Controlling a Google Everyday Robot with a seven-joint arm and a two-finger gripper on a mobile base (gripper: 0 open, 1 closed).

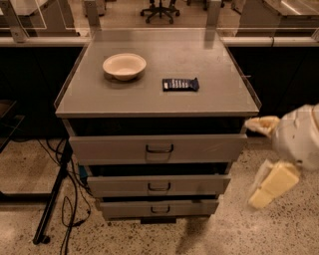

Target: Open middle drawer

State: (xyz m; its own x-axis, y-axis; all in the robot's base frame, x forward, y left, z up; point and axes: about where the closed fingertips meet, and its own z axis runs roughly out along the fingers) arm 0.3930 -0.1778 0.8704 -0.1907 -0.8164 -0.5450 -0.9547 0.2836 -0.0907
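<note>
- A grey metal cabinet (234,102) stands in front of me on a speckled floor (279,231), with three drawers stacked in its front.
- The middle drawer (199,185) is the central one, a shallow flat front with a small dark loop handle (159,187). A dark gap shows above its front; I cannot see what is inside.
- The top drawer (109,148), taller-fronted, juts out furthest; the bottom drawer (124,209) sits lowest and furthest back. Their insides are hidden too.
- On the cabinet top, a cream bowl (124,65) sits left of centre and looks empty. A dark flat packet (180,84) lies just to its right, apart from it.
- The gripper (266,155) hangs to the right of the cabinet, a little higher than the cabinet top, touching none of the drawers. Its two cream fingers (274,184) are spread wide with nothing between them.
- Black cables (70,209) and a dark stand leg (50,209) trail on the floor by the cabinet's left side.
- An office chair base (159,9) shows beyond the cabinet.
</note>
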